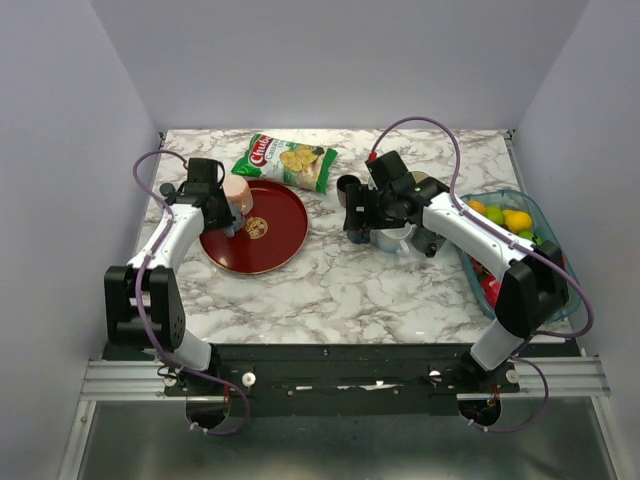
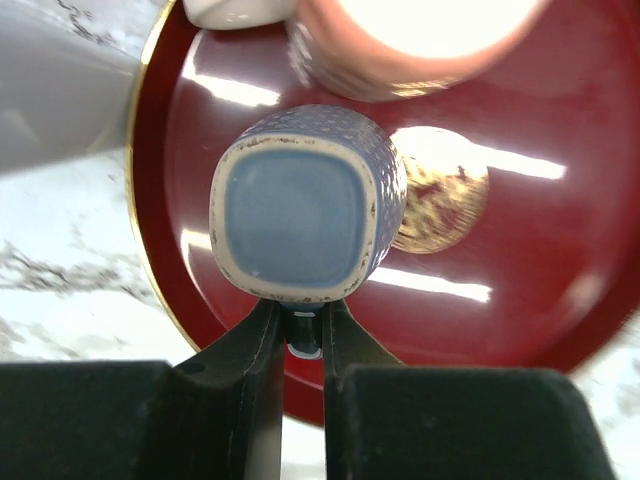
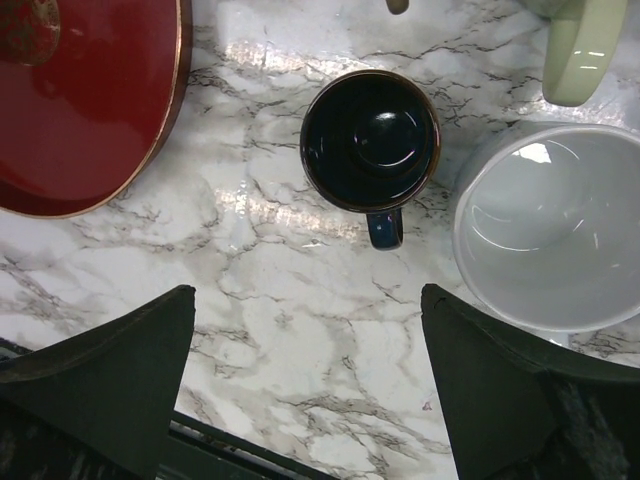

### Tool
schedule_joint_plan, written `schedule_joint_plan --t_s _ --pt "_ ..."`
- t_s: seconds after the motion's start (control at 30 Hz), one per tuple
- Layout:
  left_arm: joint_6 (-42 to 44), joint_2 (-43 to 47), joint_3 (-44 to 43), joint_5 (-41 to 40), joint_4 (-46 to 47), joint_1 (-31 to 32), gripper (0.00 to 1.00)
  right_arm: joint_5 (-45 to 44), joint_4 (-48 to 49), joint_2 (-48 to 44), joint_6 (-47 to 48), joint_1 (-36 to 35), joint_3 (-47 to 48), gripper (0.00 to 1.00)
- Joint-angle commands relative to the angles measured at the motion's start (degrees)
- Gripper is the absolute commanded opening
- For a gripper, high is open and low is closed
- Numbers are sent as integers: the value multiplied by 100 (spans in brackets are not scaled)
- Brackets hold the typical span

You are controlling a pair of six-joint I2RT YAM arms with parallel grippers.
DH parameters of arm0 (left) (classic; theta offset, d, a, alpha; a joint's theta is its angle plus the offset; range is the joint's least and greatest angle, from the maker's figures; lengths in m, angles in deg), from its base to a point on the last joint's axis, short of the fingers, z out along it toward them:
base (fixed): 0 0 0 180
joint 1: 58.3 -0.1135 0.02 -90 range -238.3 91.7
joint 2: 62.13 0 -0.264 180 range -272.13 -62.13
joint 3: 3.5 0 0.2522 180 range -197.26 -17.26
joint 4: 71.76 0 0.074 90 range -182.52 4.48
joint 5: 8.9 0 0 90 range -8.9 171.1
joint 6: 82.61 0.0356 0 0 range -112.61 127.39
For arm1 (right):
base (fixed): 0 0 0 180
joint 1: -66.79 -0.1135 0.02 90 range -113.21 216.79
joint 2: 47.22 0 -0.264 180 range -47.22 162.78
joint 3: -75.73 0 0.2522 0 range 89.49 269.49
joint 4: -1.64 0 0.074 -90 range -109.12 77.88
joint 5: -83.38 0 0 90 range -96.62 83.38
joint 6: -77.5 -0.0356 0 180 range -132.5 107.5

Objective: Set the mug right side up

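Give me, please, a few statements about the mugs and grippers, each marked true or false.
1. The blue mug shows its base to the left wrist camera. True.
2. The left gripper stands wide open. False: it is pinched shut on the blue mug's handle.
3. The dark mug stands on the red plate. False: it stands on the marble table, beside the plate.
4. The right gripper is open and holds nothing. True.
5. The white mug is upside down. False: its mouth faces up.
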State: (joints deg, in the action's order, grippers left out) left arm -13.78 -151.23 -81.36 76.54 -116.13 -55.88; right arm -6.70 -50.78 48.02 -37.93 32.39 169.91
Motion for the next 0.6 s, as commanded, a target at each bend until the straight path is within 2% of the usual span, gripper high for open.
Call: schedule_joint_plan --t_s 0.0,0.1,0.13,0.23,0.3,0.47,0.57 --pt "-1001 927 -270 701 -392 136 0 482 156 -181 91 29 184 100" --pt "-1310 1367 -341 1026 -586 277 0 859 226 -286 161 38 281 100" --pt "-1511 1482 -323 1366 -543 321 0 973 262 -322 187 38 316 100" --pt "-2020 1852 -191 2000 -8 558 0 1343 463 -488 135 29 413 99" --pt "-2276 2018 -86 2528 747 786 0 1720 736 -559 117 29 518 98" --pt "-2795 2055 -391 2828 2459 1314 0 2291 1402 -752 -67 38 869 97" --pt "-2893 1914 -857 3066 2893 1507 0 2407 1929 -831 -216 38 975 96"
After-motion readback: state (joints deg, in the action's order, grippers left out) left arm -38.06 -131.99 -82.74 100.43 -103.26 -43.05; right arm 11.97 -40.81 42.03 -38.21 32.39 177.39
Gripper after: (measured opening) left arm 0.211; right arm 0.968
